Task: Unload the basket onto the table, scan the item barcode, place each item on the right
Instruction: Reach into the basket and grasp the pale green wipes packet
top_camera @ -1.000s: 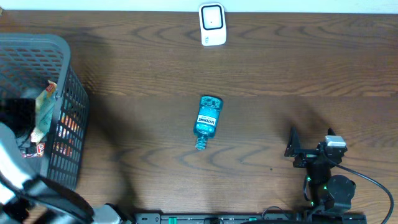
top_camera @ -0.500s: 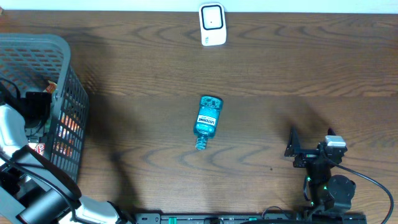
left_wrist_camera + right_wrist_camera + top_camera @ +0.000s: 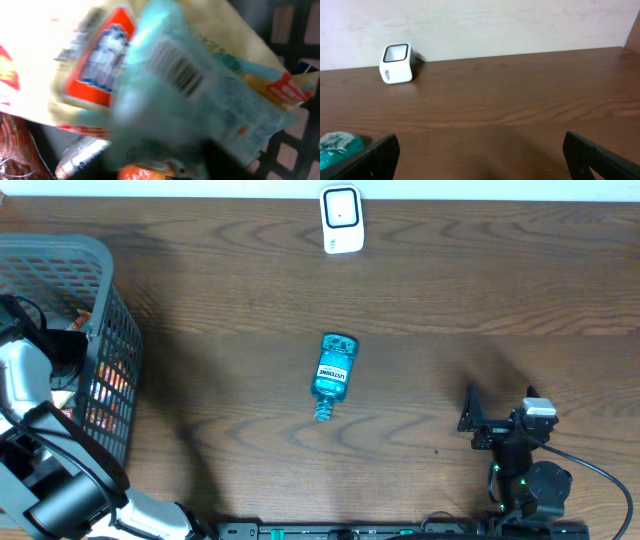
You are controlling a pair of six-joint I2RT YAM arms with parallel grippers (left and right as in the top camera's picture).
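My left arm [image 3: 25, 375] reaches down into the grey basket [image 3: 110, 270] at the table's left edge. Its wrist view is blurred and filled by a cream and teal packet [image 3: 210, 85] with a printed barcode [image 3: 179, 75], lying close under the camera among other packets. The left fingers are about half open and closing, but do not show clearly, so I cannot tell whether they touch the packet. A blue mouthwash bottle [image 3: 333, 375] lies on its side mid-table. The white scanner [image 3: 341, 218] stands at the far edge. My right gripper [image 3: 498, 410] rests open and empty at the near right.
The basket holds several snack packets, among them an orange one [image 3: 150, 172] and a red-brown one [image 3: 15, 150]. Its mesh wall [image 3: 295, 30] shows at the right of the left wrist view. The scanner [image 3: 396, 62] also shows in the right wrist view.
My left arm has moved a little further in and down into the basket, covering the packet that stuck up at its rim. The bottle and right arm have not moved.
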